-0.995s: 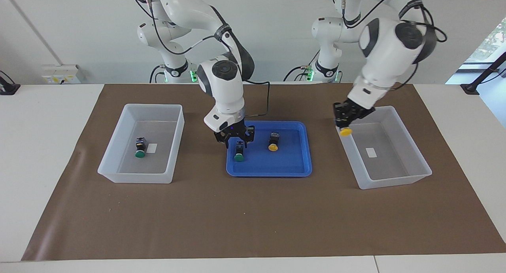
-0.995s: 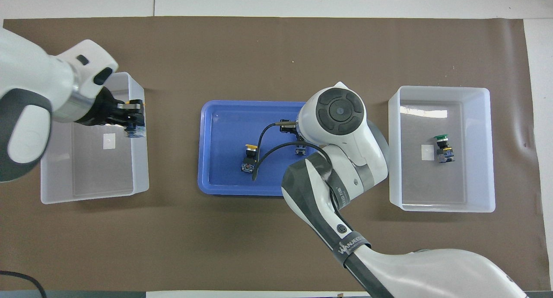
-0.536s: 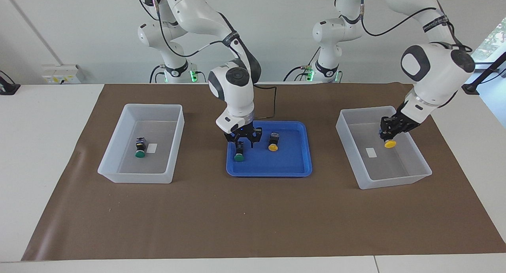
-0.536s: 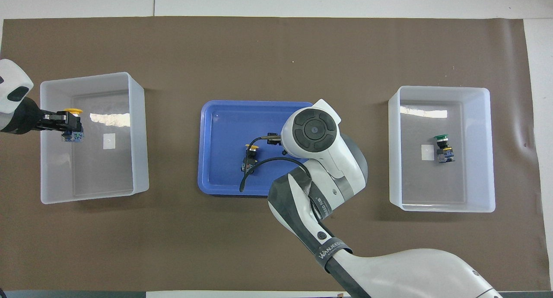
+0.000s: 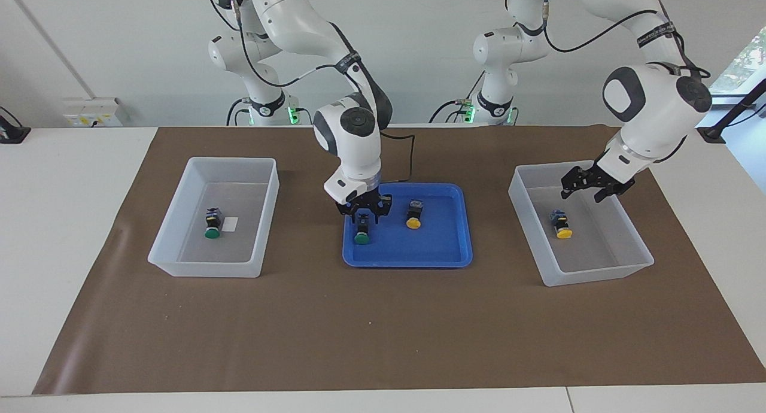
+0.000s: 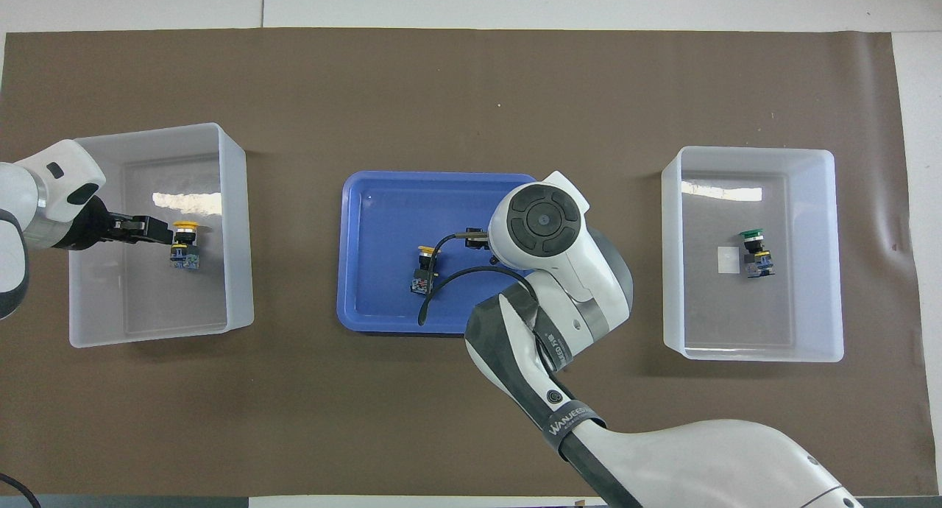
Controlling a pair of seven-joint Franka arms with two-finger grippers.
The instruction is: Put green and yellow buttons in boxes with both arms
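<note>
Left end effector released above box; right end effector straddles green button, spread.

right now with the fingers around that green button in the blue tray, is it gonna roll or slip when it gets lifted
Probably stiff: the green button has a blocky black body that the right gripper's fingers straddle, so the grip should hold. It lies on its side on the blue tray, so it seems unlikely to roll. The domed cap looks smooth; gripping there might slip.
</note>
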